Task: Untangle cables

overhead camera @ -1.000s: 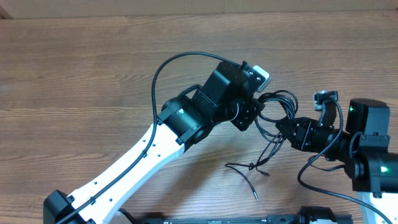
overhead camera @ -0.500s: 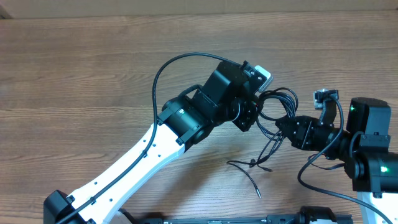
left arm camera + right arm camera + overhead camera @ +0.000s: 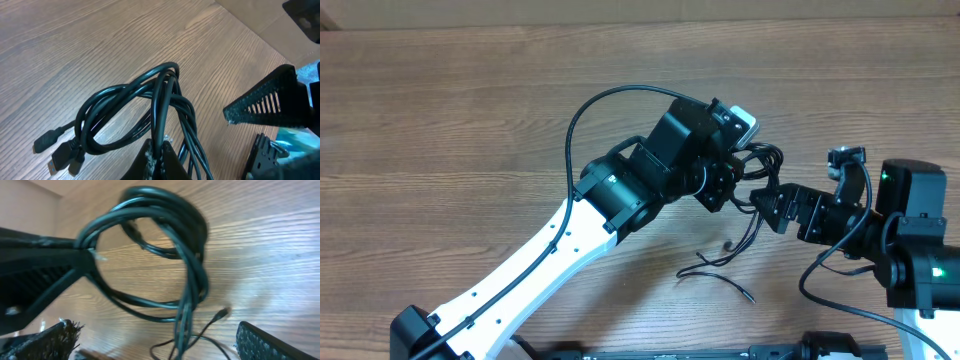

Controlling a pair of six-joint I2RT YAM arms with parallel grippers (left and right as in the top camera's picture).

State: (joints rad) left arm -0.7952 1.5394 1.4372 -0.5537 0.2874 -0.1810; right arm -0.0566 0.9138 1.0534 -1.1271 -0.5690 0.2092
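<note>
While the left claw [image 3: 159, 154] stands clamped together on the cables [image 3: 150, 95], their looped bundle rises just ahead of its tips, with the plug ends [image 3: 55, 152] off to one side. The right claw [image 3: 155, 330] gapes wide apart, the loops just before it, holding nothing. Loose ends dangle in the air beneath both claws.

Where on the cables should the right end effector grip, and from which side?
Probably the cables just below their loop, from the right: the strands run together there as one narrow bunch, away from the left end effector pinching the loop's far side.
</note>
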